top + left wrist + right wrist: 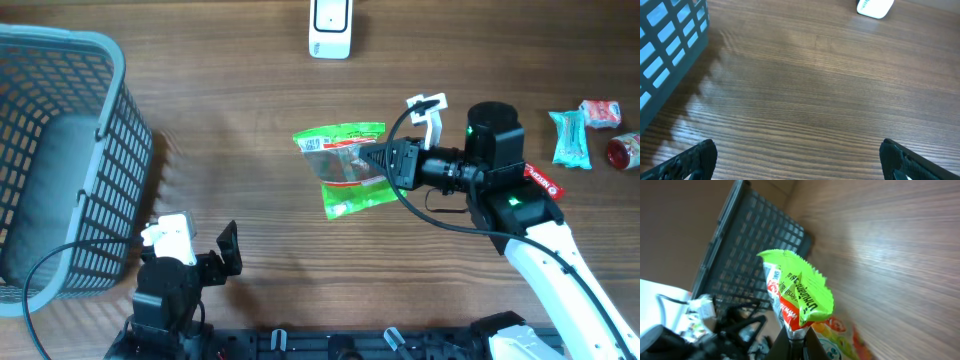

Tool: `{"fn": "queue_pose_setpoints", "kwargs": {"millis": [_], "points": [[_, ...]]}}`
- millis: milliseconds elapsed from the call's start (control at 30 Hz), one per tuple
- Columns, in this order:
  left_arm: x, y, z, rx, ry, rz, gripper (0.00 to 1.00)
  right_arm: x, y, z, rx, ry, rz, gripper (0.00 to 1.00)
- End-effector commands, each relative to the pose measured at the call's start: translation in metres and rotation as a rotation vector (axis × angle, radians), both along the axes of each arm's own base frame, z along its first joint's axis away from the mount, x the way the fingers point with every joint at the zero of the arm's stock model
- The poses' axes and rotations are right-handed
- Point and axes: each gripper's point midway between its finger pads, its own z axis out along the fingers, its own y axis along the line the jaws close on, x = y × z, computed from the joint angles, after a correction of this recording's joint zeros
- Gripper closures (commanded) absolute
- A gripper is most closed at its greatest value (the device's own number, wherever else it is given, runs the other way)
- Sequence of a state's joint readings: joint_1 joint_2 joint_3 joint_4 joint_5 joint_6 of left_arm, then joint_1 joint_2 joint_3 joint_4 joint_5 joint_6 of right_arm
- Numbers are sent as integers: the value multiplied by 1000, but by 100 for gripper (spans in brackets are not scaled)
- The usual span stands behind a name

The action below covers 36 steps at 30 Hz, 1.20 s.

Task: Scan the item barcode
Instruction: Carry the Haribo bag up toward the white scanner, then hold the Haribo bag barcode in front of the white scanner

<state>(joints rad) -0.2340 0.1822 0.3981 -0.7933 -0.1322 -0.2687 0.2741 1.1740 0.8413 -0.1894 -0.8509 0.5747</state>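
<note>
The right gripper is clamped fully closed on one edge of the green snack packet, which projects directly beyond its fingertips. The left gripper stands fully spread and empty. The white scanner lies well ahead of it.

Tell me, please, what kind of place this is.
Probably a mock shop checkout on a wooden table: a grey shopping basket, a white scanner and a green snack packet.

Far left basket, scanner behind packet
</note>
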Motion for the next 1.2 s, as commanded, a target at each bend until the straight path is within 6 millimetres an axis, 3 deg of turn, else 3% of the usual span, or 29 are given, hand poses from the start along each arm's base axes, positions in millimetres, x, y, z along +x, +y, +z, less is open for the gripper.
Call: {"fn": "queue_pose_setpoints", "kwargs": {"millis": [0, 67, 167, 333, 567, 700, 767, 900, 967, 1033, 1167], "points": [[0, 0, -1, -7, -3, 4, 0, -6, 7, 20, 80, 11, 54, 96], [0, 0, -1, -7, -3, 4, 0, -2, 8, 23, 62, -71, 63, 96], [0, 0, -1, -7, -3, 4, 0, 23, -5, 9, -47, -138, -63, 96], [0, 0, -1, -7, -3, 4, 0, 94, -48, -8, -279, -315, -391, 96], [0, 0, -1, -7, -3, 4, 0, 166, -56, -27, -329, -448, -543, 95], [0, 0, -1, -7, -3, 4, 0, 223, -50, -46, -469, -523, -533, 95], [0, 0, -1, -7, -3, 4, 0, 251, -49, -43, -520, -548, -559, 95], [0, 0, -1, -7, -3, 4, 0, 301, -58, -10, -653, -657, -654, 95], [0, 0, -1, -7, -3, 4, 0, 315, -60, 2, -711, -704, -663, 96], [0, 0, -1, -7, -3, 4, 0, 325, -57, 2, -783, -744, -623, 95], [0, 0, -1, -7, -3, 4, 0, 338, -60, -23, -947, -766, -608, 95]]}}
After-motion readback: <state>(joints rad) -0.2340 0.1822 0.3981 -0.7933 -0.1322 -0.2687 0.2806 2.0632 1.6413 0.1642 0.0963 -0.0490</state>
